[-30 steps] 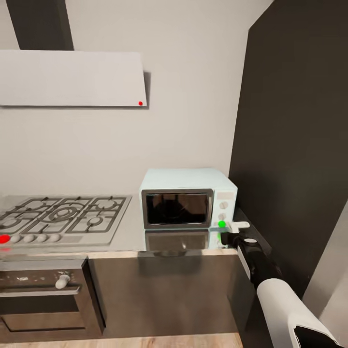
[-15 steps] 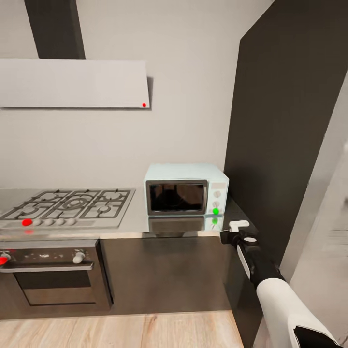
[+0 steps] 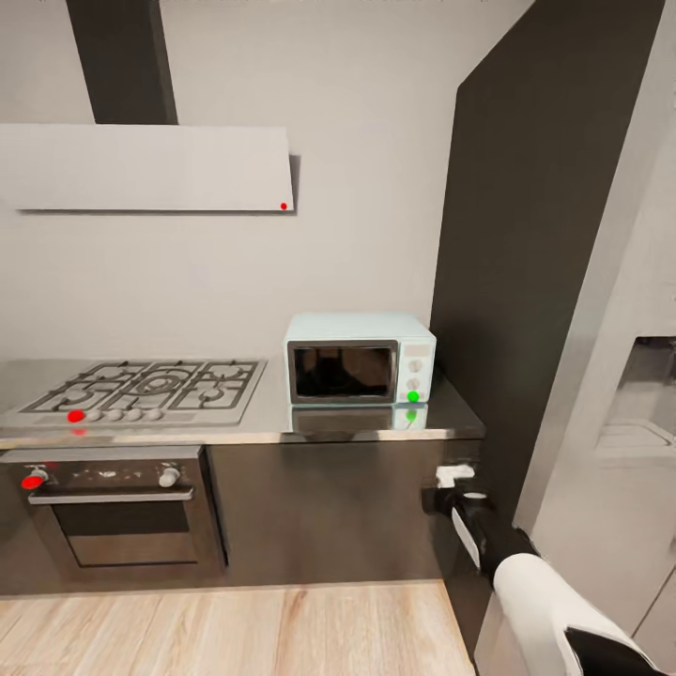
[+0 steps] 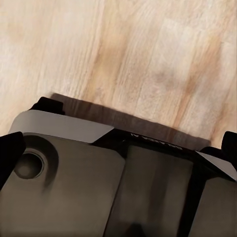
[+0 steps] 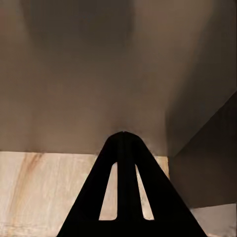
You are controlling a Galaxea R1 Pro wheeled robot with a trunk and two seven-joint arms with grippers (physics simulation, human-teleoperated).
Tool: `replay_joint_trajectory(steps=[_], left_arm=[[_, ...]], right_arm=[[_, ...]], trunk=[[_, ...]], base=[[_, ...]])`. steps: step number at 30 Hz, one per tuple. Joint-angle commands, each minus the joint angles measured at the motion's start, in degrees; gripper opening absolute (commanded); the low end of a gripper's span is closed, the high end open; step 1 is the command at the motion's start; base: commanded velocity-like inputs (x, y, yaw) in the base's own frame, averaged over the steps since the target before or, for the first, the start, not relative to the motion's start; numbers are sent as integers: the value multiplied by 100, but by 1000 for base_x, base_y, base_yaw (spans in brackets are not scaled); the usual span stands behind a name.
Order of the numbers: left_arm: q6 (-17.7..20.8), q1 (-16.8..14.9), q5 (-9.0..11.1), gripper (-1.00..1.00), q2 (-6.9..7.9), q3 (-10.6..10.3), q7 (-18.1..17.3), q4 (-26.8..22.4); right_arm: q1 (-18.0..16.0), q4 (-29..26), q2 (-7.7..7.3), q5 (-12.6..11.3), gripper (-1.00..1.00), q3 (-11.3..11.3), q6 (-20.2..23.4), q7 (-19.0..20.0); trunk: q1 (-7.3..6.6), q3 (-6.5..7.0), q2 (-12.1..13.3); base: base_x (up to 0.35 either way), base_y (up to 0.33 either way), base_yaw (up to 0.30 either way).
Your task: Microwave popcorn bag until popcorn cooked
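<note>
The microwave (image 3: 361, 359) stands at the worktop's (image 3: 272, 422) right end, door shut, a gas hob (image 3: 145, 390) at the left end. The right tool (image 5: 122, 140) is clenched, empty, before the cabinet front. The left tool is open, empty.

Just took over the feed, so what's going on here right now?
The robot faces the kitchen counter with nothing held. The microwave sits shut on the countertop, right of the gas hob, a green dot on its panel. The right pincer is shut, low in front of the dark cabinet fronts. No popcorn bag visible.
</note>
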Motion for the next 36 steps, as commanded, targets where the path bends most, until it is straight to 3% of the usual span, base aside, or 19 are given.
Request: replay_joint_trajectory(steps=[1,3,5,6,7,8,10,12,15,18,19,36], left_arm=[[-17,-3,50,100,-2,-50,-3,4],[-17,-3,51,100,-2,-48,-3,5],[-17,-3,51,100,-2,-48,-3,10],[-17,-3,51,100,-2,-48,-3,12],[-17,-3,51,100,-2,-48,-3,13],[-17,-3,51,100,-2,-48,-3,13],[-17,-3,51,100,-2,-48,-3,19],[-17,-3,51,100,-2,-48,-3,21],[-17,-3,51,100,5,-48,-3,22],[-17,-3,51,100,7,-48,-3,22],[-13,-3,-1012,100,455,102,59,-312],[-13,-3,-1012,100,455,102,59,-312]], right_arm=[[-4,184,5,106,-100,-46,-28,16],[-4,872,7,347,-100,-46,-301,-121],[-4,1378,5,424,-100,-46,-485,-235],[-4,2030,-18,461,-100,-47,-689,-360],[30,2273,-71,470,-100,-45,-810,-406],[63,2519,-255,476,-100,-44,-1023,-459],[120,2631,-393,483,-100,-46,-1162,-481],[505,2667,-449,506,-100,-45,-1233,-485],[1405,2682,-506,494,-100,-39,-1624,-486],[1969,2684,-624,483,-100,-38,-1853,-466],[3678,2562,-324,494,-100,-56,-2277,-486],[3678,2562,-324,495,-100,-56,-2277,-486]], trunk=[[0,-7,-5],[0,-7,-5],[0,-7,-5],[0,-7,-5],[0,-7,-5],[0,-7,-5],[0,-7,-5],[0,-7,-5],[0,-7,-5],[0,-7,-5],[0,-7,-5],[0,-7,-5]], base=[[-6,0,0],[-2,0,0],[0,0,0],[0,0,0],[0,0,0],[0,0,0],[0,0,0],[0,0,0],[0,0,0],[0,0,0],[0,0,0],[0,0,0]])
